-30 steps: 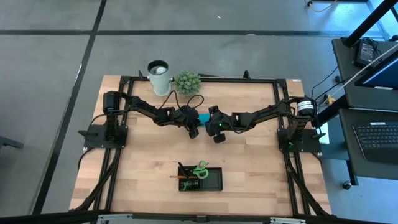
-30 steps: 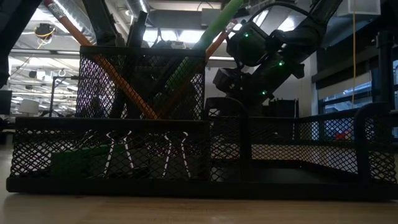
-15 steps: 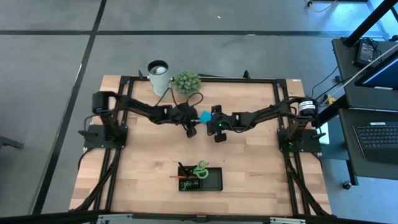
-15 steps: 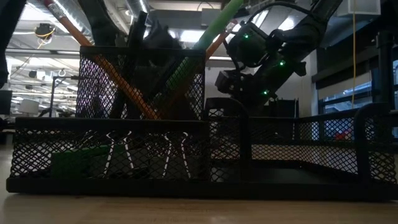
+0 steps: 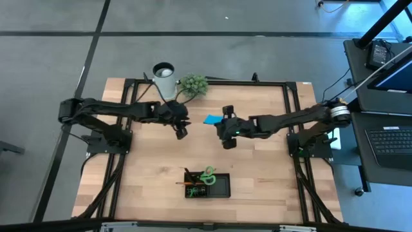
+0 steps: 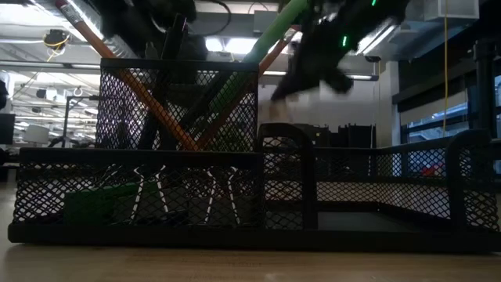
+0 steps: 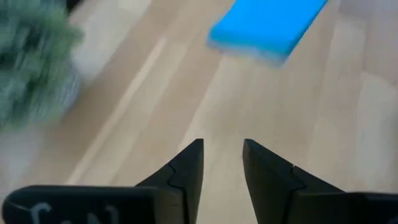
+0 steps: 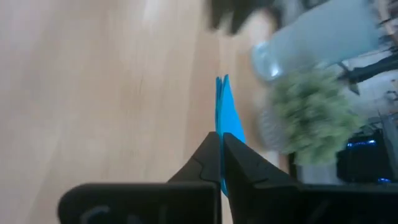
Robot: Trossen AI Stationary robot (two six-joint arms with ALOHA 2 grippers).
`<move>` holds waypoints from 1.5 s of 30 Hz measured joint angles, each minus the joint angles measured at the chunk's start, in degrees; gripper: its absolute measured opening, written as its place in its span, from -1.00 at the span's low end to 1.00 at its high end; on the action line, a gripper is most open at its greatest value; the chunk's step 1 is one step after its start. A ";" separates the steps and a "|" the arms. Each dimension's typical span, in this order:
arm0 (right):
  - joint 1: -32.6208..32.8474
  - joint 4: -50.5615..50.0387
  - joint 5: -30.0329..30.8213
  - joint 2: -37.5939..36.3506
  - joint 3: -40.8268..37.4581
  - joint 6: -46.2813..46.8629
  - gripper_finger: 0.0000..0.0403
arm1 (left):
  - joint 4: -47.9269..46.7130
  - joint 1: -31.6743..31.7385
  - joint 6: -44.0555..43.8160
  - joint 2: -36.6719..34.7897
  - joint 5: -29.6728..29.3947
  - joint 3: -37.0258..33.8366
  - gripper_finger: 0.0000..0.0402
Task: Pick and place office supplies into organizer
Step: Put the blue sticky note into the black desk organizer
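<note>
The blue sticky-note pad (image 5: 211,119) is above the table's middle, with my right gripper (image 5: 221,121) shut on it; it shows edge-on (image 8: 221,106) in the right wrist view. My left gripper (image 5: 182,133) is to the pad's left, open with nothing between its fingers (image 7: 222,163), the pad (image 7: 267,23) ahead of it. The black mesh organizer (image 5: 207,185) stands near the table's front edge, holding green-handled scissors (image 5: 207,174), orange pencils (image 6: 153,102), binder clips (image 6: 149,192) and a green eraser (image 6: 98,205). My right gripper pinches the pad between its two fingers, one on each flat face, at the end nearest the gripper (image 8: 222,138). The fingers come from the table's right, slanting down. The pad sticks out ahead of the fingers, on edge and clear of the table.
A white cup (image 5: 165,78) and a small green potted plant (image 5: 193,84) stand at the table's far edge, just beyond both grippers. Bare wooden table lies between the grippers and the organizer.
My left gripper has drawn back from the pad toward the table's left edge and risen. My right gripper has risen with the pad, which has come up off the table. In the low view the right gripper has moved up to the top of the picture.
</note>
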 joint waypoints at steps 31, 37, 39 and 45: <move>39.24 -19.58 17.57 3.39 6.16 25.58 -0.96 | -7.48 -18.36 -16.96 -10.83 1.57 -10.67 -0.56; 42.69 -16.99 18.83 9.77 8.88 23.78 -0.96 | -7.43 -21.77 -20.89 -10.81 0.41 -10.67 -0.56; 43.41 -16.95 20.96 12.10 11.61 23.83 -0.96 | -7.40 -22.79 -22.58 -10.81 -0.74 -10.67 -0.56; 43.93 -16.90 22.03 19.46 17.81 18.14 -0.96 | -7.01 -25.22 -25.79 -10.81 -3.33 -10.67 -0.56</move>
